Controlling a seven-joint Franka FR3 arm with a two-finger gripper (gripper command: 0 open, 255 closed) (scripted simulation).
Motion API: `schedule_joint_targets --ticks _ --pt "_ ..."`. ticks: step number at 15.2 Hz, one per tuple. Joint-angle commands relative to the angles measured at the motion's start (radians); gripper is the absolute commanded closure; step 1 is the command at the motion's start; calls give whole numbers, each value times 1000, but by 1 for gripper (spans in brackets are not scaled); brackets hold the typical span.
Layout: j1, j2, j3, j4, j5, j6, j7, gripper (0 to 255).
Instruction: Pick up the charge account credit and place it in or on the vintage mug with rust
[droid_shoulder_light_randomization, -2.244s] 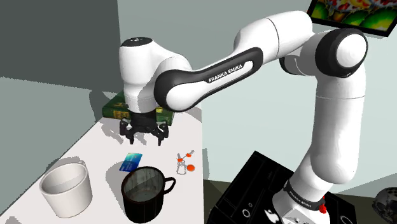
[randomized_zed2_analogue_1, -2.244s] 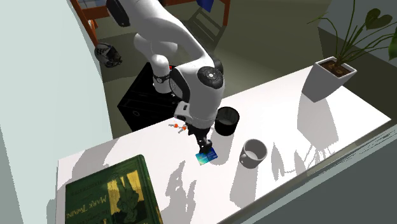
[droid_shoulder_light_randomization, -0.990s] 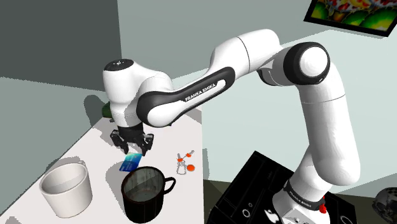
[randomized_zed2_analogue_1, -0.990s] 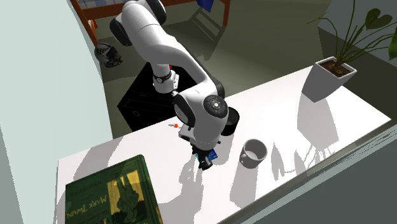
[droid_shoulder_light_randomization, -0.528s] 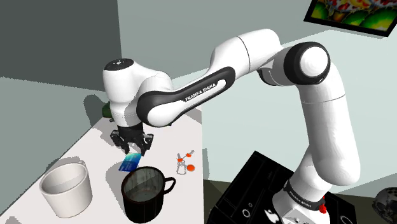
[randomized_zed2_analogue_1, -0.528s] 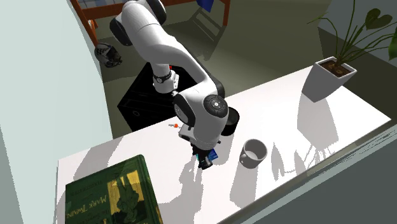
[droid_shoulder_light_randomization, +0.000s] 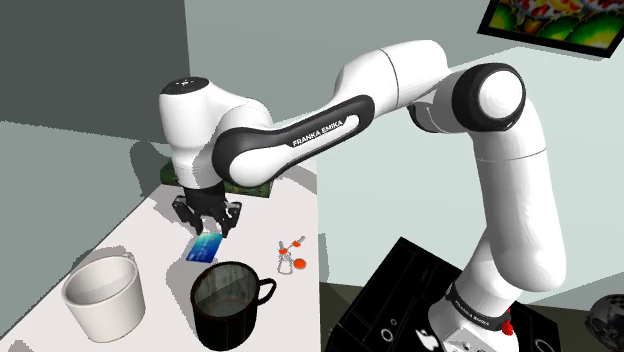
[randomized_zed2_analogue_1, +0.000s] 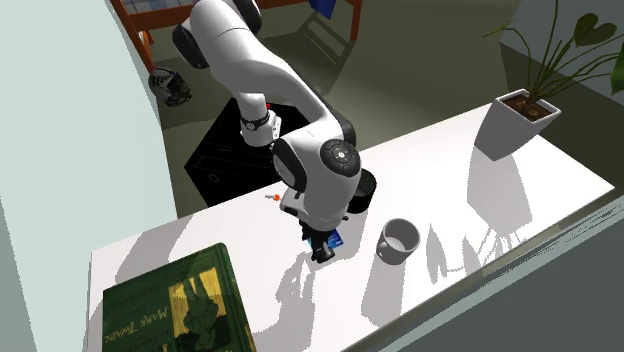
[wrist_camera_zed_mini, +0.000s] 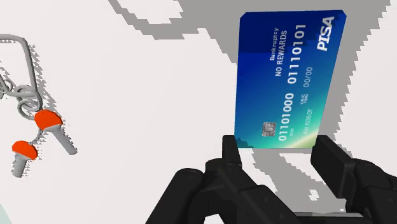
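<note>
The blue credit card (wrist_camera_zed_mini: 286, 79) with white numbers stands clasped by its lower edge between my black fingers (wrist_camera_zed_mini: 230, 147); my gripper (wrist_camera_zed_mini: 278, 145) is shut on it. In the shoulder view the gripper (droid_shoulder_light_randomization: 207, 230) holds the card (droid_shoulder_light_randomization: 206, 247) tilted just above the white table (droid_shoulder_light_randomization: 130, 235), a short way behind the dark, rusty mug (droid_shoulder_light_randomization: 228, 300). That mug stands upright with its handle toward the view's right. From the second exterior view, the card (randomized_zed2_analogue_1: 337, 241) peeks out beside the gripper (randomized_zed2_analogue_1: 322, 250), and the arm hides most of the dark mug (randomized_zed2_analogue_1: 366, 190).
A white mug (droid_shoulder_light_randomization: 103, 295) stands left of the dark one in the shoulder view. Keys with orange heads (droid_shoulder_light_randomization: 290, 255) lie to the card's right. A green book (droid_shoulder_light_randomization: 250, 185) lies behind the hand. A potted plant (randomized_zed2_analogue_1: 530, 105) stands at the table's far end.
The fingers have closed on the card. The hand has risen a little, and the card has come off the table with it.
</note>
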Motion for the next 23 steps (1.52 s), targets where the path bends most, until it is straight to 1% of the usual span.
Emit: schedule_joint_targets --ticks 1,13,23 --pt "-3 -13 6 12 10 -21 -9 255" --pt "-1 -59 30 109 53 -149 -51 255" --pt "18 -74 39 226 70 -271 -82 255"
